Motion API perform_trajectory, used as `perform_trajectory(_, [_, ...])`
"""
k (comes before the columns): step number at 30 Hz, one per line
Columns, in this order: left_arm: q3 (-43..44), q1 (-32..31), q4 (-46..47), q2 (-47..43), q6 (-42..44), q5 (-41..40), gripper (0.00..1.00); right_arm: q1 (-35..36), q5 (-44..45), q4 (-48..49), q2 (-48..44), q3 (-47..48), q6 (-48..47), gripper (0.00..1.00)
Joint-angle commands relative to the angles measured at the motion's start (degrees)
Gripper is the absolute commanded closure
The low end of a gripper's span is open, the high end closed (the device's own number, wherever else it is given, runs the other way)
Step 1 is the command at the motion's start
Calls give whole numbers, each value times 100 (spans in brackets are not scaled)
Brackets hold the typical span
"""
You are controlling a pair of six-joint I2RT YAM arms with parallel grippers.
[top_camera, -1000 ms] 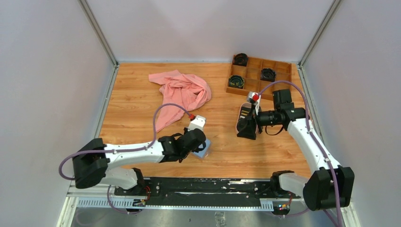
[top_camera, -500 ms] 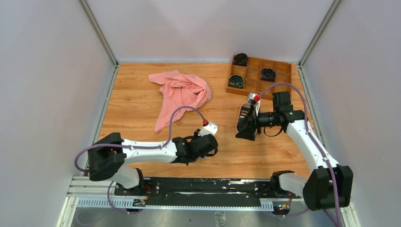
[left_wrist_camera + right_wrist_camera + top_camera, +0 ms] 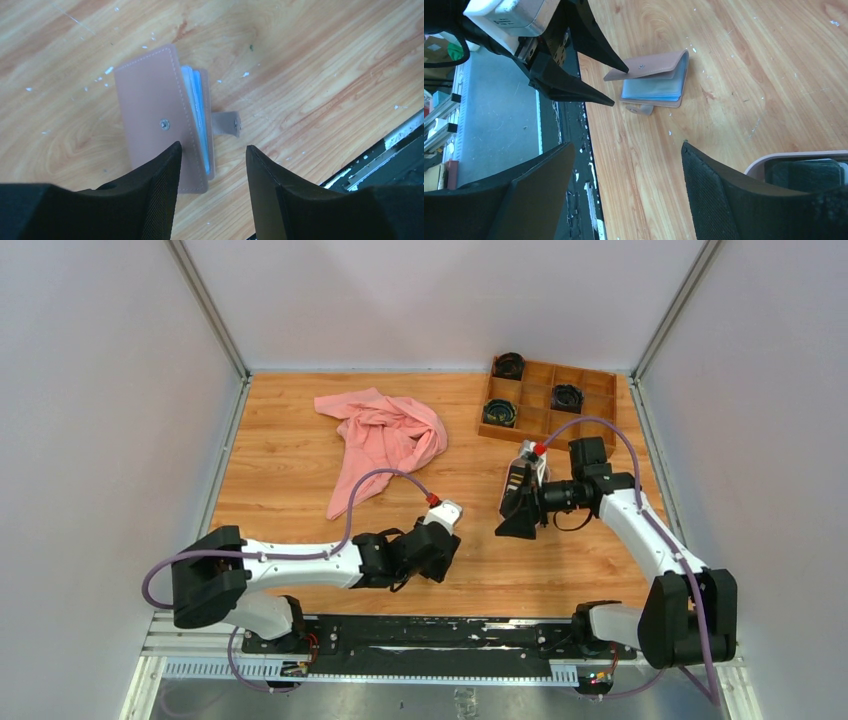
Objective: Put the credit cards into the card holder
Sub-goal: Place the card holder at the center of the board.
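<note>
The tan card holder (image 3: 160, 117) lies on the table near the front edge, its cover slightly lifted so the light blue pockets (image 3: 197, 112) show; its snap strap (image 3: 227, 122) sticks out to the side. My left gripper (image 3: 212, 147) hangs open just above its lower corner, holding nothing. From the right wrist view, one left fingertip (image 3: 621, 66) is at the cover of the card holder (image 3: 654, 75). My right gripper (image 3: 628, 145) is open and empty, over the table beside the pinkish tray (image 3: 774, 160). A dark credit card (image 3: 809, 172) lies in that tray. In the top view the left gripper (image 3: 432, 558) hides the holder.
A crumpled pink cloth (image 3: 385, 435) lies at the back left. A wooden compartment box (image 3: 548, 400) with black coiled items stands at the back right. The black front rail (image 3: 430, 630) runs just in front of the holder's spot. The right gripper (image 3: 512, 520) hovers mid-table.
The left gripper, shut at the card holder a second ago, has opened and let it lie on the table; its wrist swung right. The right gripper barely moved.
</note>
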Motion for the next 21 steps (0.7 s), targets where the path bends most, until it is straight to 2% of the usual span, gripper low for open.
perform_trajectory(1, [-432, 68, 624, -72, -331, 388, 47, 131, -136, 136, 19, -151, 46, 19])
perform_trajectory(5, [-792, 285, 1206, -68, -596, 739, 49, 346, -45, 408, 101, -284, 388, 20])
perform_trajectory(11, [-984, 371, 1437, -148, -729, 854, 53, 826, 238, 902, 335, -479, 1009, 23])
perform_trajectory(16, [-1185, 487, 1476, -168, -905, 779, 63, 1376, 694, 1384, 772, -493, 1798, 28])
perform_trajectory(21, [-1331, 526, 1469, -115, -1065, 700, 70, 1885, 1140, 1528, 1136, -398, 2003, 30])
